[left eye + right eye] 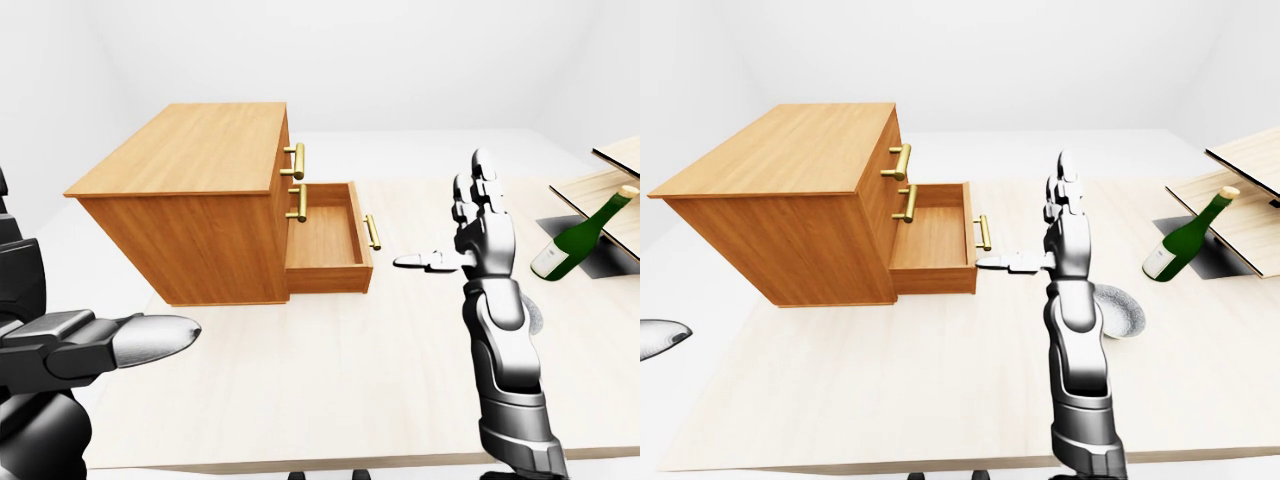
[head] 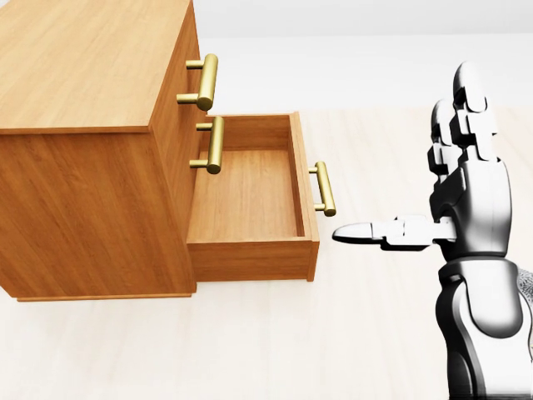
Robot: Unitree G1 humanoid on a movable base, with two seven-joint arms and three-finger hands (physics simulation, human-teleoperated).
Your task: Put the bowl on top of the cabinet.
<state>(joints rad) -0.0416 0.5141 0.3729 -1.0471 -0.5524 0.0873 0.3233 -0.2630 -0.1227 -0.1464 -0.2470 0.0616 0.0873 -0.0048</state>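
Observation:
The wooden cabinet (image 1: pixel 190 200) stands on the left of the table, its flat top (image 2: pixel 83 58) bare and its lowest drawer (image 2: pixel 250 196) pulled out and empty. The grey bowl (image 1: pixel 1122 312) rests on the table to the right of the cabinet, mostly hidden behind my right forearm. My right hand (image 1: pixel 445 215) is raised upright and open between drawer and bowl, thumb (image 2: pixel 366 232) pointing at the drawer's handle and holding nothing. My left hand (image 1: pixel 150 340) hovers open at the bottom left of the left-eye view, below the cabinet.
A green bottle (image 1: pixel 580 236) leans against tilted wooden boards (image 1: pixel 610 190) over a dark mat (image 1: pixel 1210 262) at the right. Brass handles (image 2: pixel 204 81) stick out from the cabinet's right face. The table's near edge (image 1: pixel 330 462) runs along the bottom.

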